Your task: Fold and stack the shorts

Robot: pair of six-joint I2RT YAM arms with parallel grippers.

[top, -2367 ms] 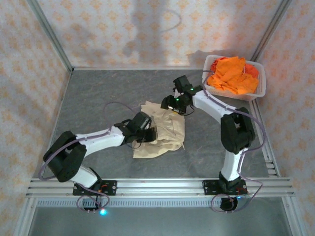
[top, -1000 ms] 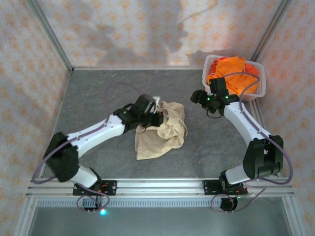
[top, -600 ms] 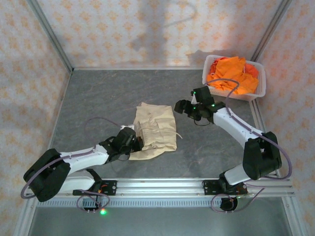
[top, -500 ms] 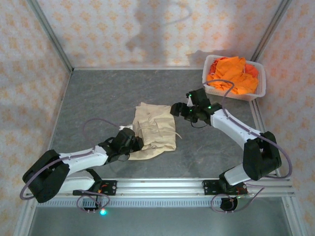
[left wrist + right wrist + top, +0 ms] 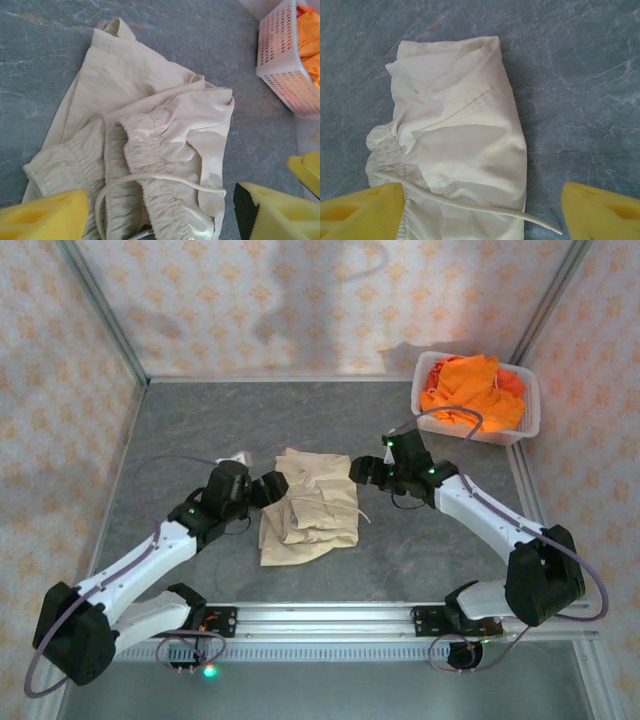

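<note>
Between my left gripper (image 5: 266, 488) and right gripper (image 5: 360, 470), both spread wide and holding nothing, the beige shorts (image 5: 310, 512) lie rumpled on the table (image 5: 200, 430): soft, light, limp (they'd sag anywhere unsupported), so I judge the gathered waistband (image 5: 150, 145) the firmest hold. Beyond my right gripper, the white basket (image 5: 470, 433) holds orange shorts (image 5: 475, 390).

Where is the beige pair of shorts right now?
The crumpled beige cloth shorts lie mid-table in the top view, between the left gripper and the right gripper, well to the near-left of the white mesh basket.
</note>
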